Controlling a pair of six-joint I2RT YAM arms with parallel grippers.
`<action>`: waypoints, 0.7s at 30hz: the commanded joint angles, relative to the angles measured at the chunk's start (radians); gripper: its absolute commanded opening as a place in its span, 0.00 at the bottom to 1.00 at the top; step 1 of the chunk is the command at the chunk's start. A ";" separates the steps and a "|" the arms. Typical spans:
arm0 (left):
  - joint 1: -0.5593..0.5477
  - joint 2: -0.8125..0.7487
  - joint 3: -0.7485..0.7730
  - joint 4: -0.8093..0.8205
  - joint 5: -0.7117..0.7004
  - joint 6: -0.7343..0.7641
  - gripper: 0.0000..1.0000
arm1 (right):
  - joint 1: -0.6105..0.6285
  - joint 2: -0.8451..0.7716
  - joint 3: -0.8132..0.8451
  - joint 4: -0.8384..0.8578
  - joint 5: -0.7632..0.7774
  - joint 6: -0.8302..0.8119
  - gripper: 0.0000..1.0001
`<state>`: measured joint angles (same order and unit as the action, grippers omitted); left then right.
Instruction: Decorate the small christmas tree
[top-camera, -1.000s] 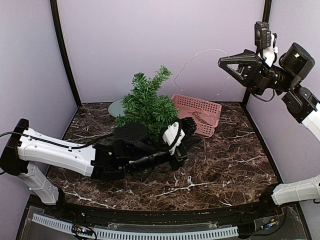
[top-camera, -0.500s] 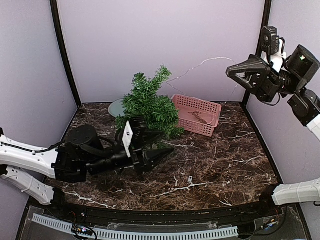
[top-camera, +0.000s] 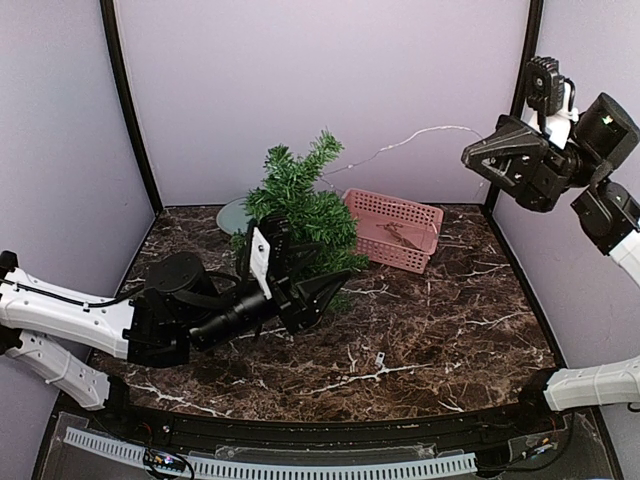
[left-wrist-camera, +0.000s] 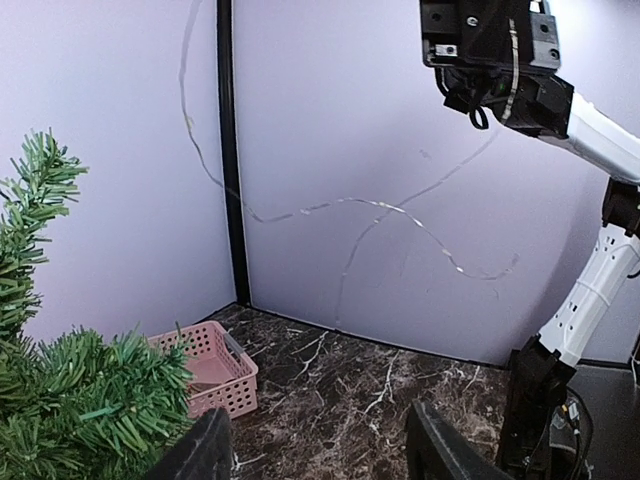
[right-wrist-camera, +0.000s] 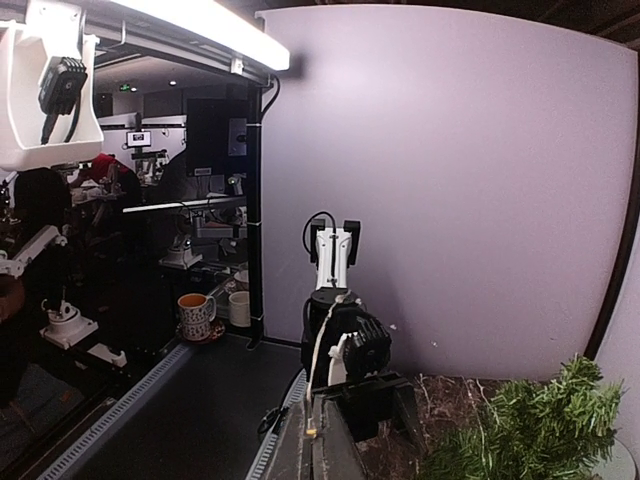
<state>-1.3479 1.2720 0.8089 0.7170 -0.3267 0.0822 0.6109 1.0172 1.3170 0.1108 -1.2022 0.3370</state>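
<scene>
The small christmas tree (top-camera: 300, 205) stands at the back left of the table (top-camera: 450, 320). Its base is hidden behind the left end effector (top-camera: 335, 290), which is raised just in front of it, fingers spread with nothing between them. In the left wrist view only some branches of the tree (left-wrist-camera: 70, 400) show, cut off by the left edge of the frame. A pale round plate (top-camera: 230, 212) behind the tree is mostly covered by needles.

A pink basket (top-camera: 400, 228) sits just right of the tree; what lies inside it is too small to make out. A thin wire (top-camera: 420, 135) arcs from near the treetop up to the right end effector (top-camera: 470, 157), which is high by the right wall and clenched on the wire's end. Whether the wire touches the branches cannot be told.

Open room lies across the front and right of the table, apart from one tiny pale piece (top-camera: 379, 359) near the middle front.
</scene>
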 joint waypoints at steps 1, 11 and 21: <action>0.031 0.054 0.085 0.138 0.016 -0.064 0.61 | 0.018 -0.002 -0.024 0.167 -0.070 0.127 0.00; 0.066 0.247 0.204 0.319 0.104 -0.199 0.65 | 0.063 -0.007 -0.041 0.271 -0.072 0.209 0.00; 0.076 0.356 0.264 0.495 0.251 -0.291 0.61 | 0.104 0.001 -0.069 0.333 -0.048 0.229 0.00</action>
<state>-1.2751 1.6131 1.0168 1.0916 -0.1513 -0.1692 0.6956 1.0176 1.2572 0.3798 -1.2602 0.5419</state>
